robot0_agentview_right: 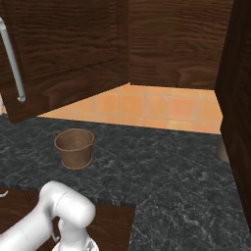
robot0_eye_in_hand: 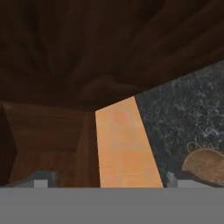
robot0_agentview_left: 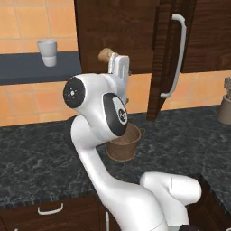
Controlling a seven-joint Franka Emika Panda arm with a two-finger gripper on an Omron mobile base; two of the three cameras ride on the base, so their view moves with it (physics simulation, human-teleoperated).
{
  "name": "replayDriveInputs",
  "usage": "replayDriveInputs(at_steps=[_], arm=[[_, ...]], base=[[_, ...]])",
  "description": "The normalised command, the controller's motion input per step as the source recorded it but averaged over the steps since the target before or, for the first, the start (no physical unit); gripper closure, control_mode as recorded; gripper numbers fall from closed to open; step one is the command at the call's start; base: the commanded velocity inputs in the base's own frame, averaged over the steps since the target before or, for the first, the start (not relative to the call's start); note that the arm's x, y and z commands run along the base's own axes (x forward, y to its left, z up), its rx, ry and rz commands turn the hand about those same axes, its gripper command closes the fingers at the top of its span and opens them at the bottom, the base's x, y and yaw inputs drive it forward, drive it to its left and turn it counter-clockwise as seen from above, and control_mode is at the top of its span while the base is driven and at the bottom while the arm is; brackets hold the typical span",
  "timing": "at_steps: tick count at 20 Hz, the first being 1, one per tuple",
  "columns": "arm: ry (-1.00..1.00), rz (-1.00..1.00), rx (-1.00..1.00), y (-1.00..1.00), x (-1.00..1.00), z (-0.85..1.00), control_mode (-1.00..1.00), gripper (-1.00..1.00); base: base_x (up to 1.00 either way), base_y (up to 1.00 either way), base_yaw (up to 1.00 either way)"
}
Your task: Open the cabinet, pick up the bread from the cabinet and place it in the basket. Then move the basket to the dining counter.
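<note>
The dark wood cabinet (robot0_agentview_left: pixel 117 31) stands open, its door (robot0_agentview_left: pixel 164 58) swung out edge-on with the curved silver handle (robot0_agentview_left: pixel 177 54). The tan bread roll (robot0_agentview_left: pixel 105 55) shows against the cabinet's dark wood, just left of my raised hand. My gripper (robot0_agentview_left: pixel 113 61) is up at cabinet height; whether it touches the roll is unclear. In the hand view the gripper (robot0_eye_in_hand: pixel 108 181) is open, its fingertips (robot0_eye_in_hand: pixel 41 180) far apart with nothing between them. The brown woven basket (robot0_agentview_right: pixel 74 147) stands on the black countertop below, partly behind my elbow in the left base view (robot0_agentview_left: pixel 127 145), and at the hand view's right edge (robot0_eye_in_hand: pixel 205 164).
A white cup (robot0_agentview_left: pixel 47 52) sits on a dark shelf at the left. The open door (robot0_agentview_right: pixel 63 54) and its handle (robot0_agentview_right: pixel 12 59) hang over the black marbled countertop (robot0_agentview_right: pixel 171 166). Orange tile wall behind. A dark cabinet side (robot0_agentview_right: pixel 238 98) closes the right. A brown object (robot0_agentview_left: pixel 224 106) stands at far right.
</note>
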Motion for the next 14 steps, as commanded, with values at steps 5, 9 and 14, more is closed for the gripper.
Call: replayDriveInputs(at_steps=[5, 9, 14], arm=[[-0.08, -0.42, 0.19, -0.04, 0.30, -0.37, -1.00, -1.00], [-0.12, -0.28, 0.27, -0.50, -0.01, -0.13, -1.00, -1.00], [-0.12, -0.21, 0.27, -0.83, -0.03, -0.14, -1.00, -1.00]], base=[[0.00, 0.00, 0.00], [0.00, 0.00, 0.00], [0.00, 0.00, 0.00]])
